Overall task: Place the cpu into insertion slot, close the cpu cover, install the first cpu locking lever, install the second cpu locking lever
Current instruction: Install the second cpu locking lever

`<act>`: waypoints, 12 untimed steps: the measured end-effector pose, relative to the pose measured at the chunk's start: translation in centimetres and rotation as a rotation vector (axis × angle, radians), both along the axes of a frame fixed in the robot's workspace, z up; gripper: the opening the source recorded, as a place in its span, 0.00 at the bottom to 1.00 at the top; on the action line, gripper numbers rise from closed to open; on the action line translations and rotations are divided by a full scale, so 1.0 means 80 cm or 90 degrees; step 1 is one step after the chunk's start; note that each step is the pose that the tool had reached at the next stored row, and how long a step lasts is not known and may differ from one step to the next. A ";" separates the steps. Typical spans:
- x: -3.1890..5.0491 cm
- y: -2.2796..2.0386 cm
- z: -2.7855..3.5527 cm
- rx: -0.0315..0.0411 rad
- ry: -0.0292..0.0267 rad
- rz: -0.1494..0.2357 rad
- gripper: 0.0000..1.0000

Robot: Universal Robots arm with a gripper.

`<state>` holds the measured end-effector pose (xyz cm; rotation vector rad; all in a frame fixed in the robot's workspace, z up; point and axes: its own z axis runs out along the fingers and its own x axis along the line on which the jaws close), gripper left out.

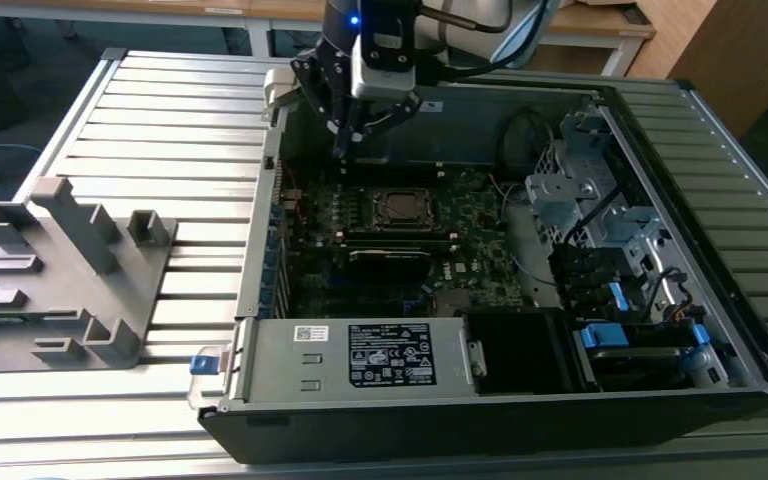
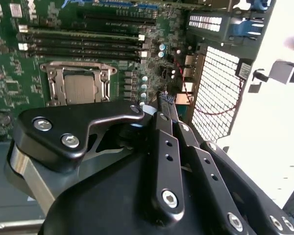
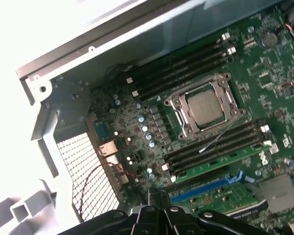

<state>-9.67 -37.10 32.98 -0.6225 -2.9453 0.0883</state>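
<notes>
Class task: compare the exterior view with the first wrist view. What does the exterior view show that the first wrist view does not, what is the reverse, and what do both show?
Exterior view alone: the labelled power supply. First wrist view alone: the blue card slot and the mesh vent. Both: the grey plastic fixture, the cpu seated in the insertion slot under the closed cpu cover, and the gripper.

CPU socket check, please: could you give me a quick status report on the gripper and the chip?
Gripper shut, empty, hanging above board, clear of socket. Cpu seated in insertion slot, cpu cover down over it. Cpu locking lever stands up by the socket.
</notes>
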 end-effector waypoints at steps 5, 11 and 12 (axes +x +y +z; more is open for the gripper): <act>0.000 0.0000 -0.0001 0.0143 -0.0154 0.020 0.11; 0.000 -0.0010 -0.0009 0.0178 -0.0487 0.037 0.11; 0.000 -0.0013 -0.0010 0.0179 -0.0542 0.039 0.11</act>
